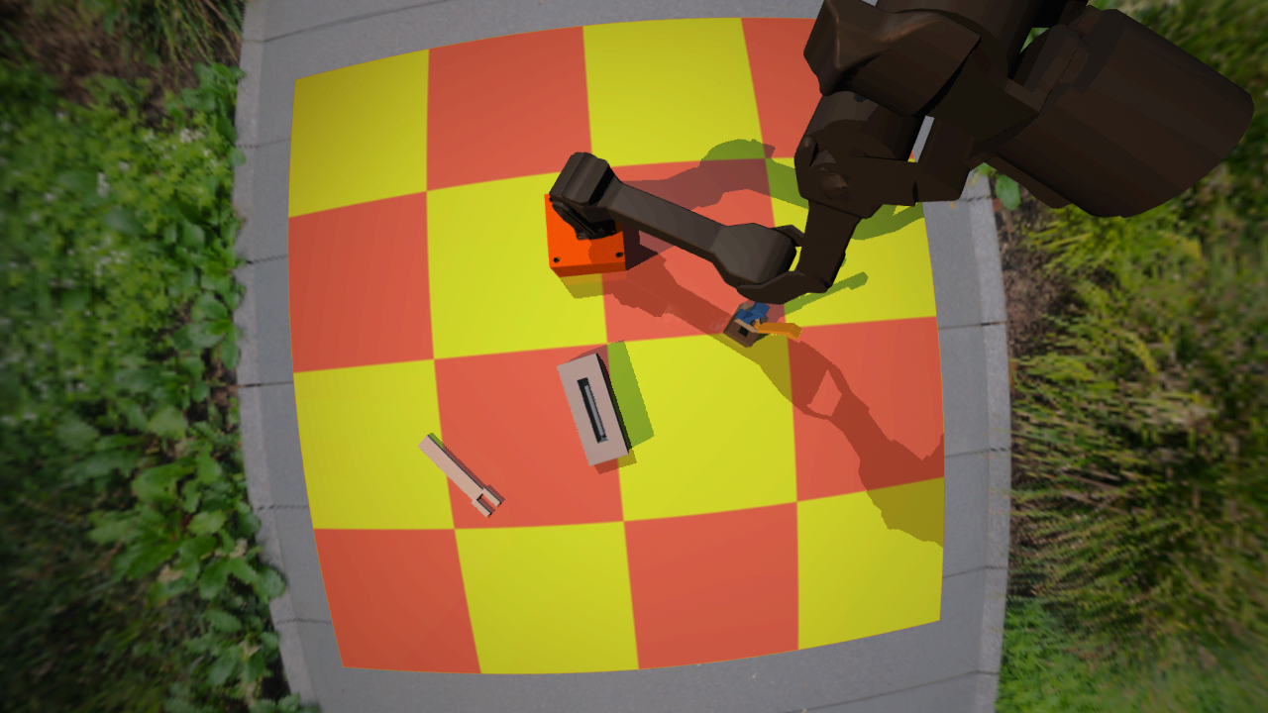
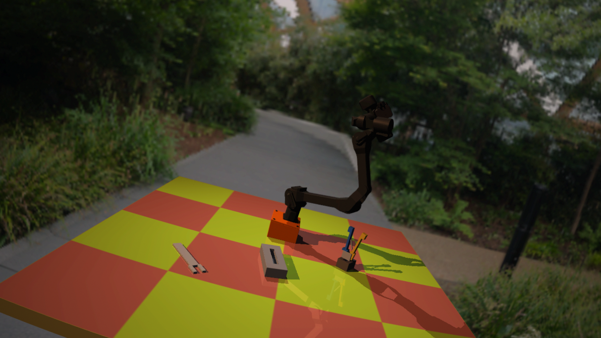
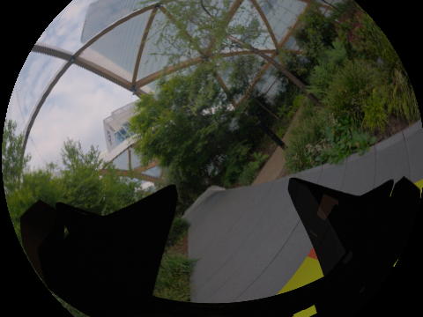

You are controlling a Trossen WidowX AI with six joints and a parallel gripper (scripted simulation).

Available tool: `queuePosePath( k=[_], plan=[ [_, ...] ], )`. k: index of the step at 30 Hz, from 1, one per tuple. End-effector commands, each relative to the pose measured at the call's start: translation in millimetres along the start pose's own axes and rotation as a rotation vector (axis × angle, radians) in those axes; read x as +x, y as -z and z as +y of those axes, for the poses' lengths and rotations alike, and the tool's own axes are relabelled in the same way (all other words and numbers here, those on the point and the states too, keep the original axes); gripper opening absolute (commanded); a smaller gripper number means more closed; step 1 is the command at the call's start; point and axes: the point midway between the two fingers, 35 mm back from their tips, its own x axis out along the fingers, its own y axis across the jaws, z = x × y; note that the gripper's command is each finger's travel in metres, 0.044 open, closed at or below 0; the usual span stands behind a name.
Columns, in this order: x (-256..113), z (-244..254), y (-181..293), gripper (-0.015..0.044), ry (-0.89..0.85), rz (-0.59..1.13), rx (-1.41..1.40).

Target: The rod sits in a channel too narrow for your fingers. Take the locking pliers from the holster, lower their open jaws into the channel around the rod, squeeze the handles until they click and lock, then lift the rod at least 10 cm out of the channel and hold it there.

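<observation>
Tool (image 1: 984,61) (image 2: 376,105) (image 3: 235,188): fingers wide apart, nothing between them, held up high over by the table's top-right corner (going by the top view for all the edges here)
Table (image 1: 541,602) (image 2: 218,302) (image 3: 304,277): yellow and red checks, with just a bit of it showing in the wrist view
Rod (image 1: 593,412): lying down in the slot of the channel block, so yeah, not lifted
Channel block (image 1: 576,381) (image 2: 275,273): pale grey, near the middle of the table, slightly toward the bottom edge
Locking pliers (image 1: 780,329) (image 2: 358,245): upright, blue and orange handles spread apart at the top, jaw end down in the holster
Holster (image 1: 743,331) (image 2: 345,264): dark little block between the table's middle and right edge
Forked bar (image 1: 454,462) (image 2: 183,254): lying flat, off toward the bottom-left corner, prongs angled toward the bottom edge
Base block (image 1: 584,256) (image 2: 283,226): orange, arm mounted on it, nearer the top edge than the channel block
</observation>
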Motion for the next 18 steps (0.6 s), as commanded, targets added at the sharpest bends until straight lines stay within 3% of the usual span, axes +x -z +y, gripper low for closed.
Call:
queuePosePath(
  k=[1,6,10,18],
  plan=[
    [1.2,1.5,0.2,0.0426,-0.01,0.002,0.0],
    [22.6,64.8,35.6,0.044,-0.292,0.082,0.004],
    [18.6,116.1,70.0,0.044,-0.498,0.152,0.021],
    [-49.5,213.3,136.1,0.044,-0.992,0.319,0.086]
  ],
)
